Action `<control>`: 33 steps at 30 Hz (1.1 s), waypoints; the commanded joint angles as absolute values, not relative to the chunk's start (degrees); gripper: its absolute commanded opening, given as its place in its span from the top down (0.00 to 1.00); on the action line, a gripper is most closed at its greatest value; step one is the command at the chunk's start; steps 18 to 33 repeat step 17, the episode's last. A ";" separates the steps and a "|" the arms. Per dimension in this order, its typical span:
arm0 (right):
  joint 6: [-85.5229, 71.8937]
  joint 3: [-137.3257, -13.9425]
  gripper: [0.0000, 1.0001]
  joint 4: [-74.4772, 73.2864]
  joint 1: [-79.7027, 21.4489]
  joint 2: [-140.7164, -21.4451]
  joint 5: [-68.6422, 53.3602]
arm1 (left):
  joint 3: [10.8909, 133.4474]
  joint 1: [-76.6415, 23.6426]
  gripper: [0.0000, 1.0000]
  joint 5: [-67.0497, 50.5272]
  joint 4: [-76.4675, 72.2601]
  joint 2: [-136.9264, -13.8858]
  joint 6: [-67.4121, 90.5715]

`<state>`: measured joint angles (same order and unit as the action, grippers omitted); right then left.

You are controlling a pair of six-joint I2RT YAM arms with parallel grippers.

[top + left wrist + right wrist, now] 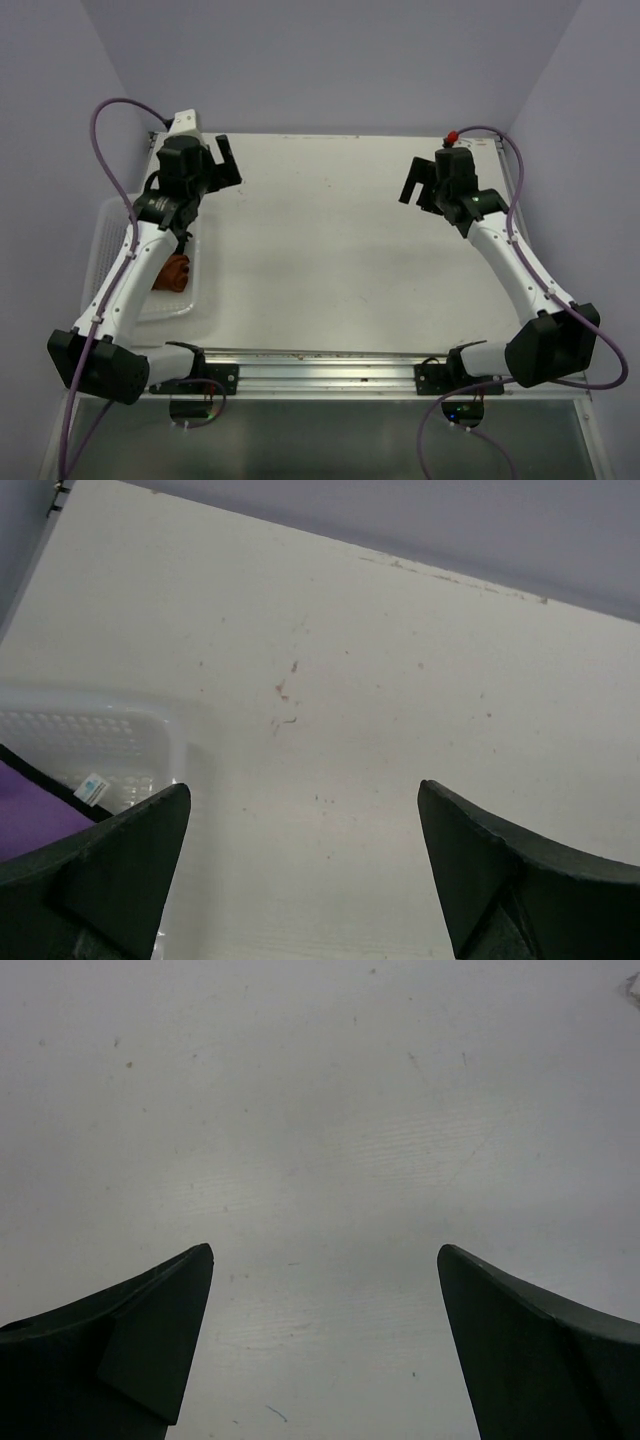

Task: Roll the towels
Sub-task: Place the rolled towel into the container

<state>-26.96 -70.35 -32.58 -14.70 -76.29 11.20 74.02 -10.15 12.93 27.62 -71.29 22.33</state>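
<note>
Purple towel (25, 815) is cut off at the frame edge, orange towel (176, 272) half hidden under the left arm (128, 272), and left gripper (303, 790) and right gripper (325, 1250) stand wide apart, empty.

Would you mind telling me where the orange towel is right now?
In the overhead view, the orange towel lies in the white basket at the left edge of the table, partly hidden beneath the left arm.
</note>
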 commanded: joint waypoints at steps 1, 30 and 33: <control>-25.23 -74.27 0.01 -36.83 -14.68 -76.55 15.29 | 72.77 -14.67 0.00 16.87 21.89 -71.63 19.16; -24.61 -72.08 0.01 -31.04 -13.18 -74.11 14.31 | 73.39 -17.67 0.00 17.05 21.35 -74.53 16.26; -24.61 -72.08 0.01 -31.04 -13.18 -74.11 14.31 | 73.39 -17.67 0.00 17.05 21.35 -74.53 16.26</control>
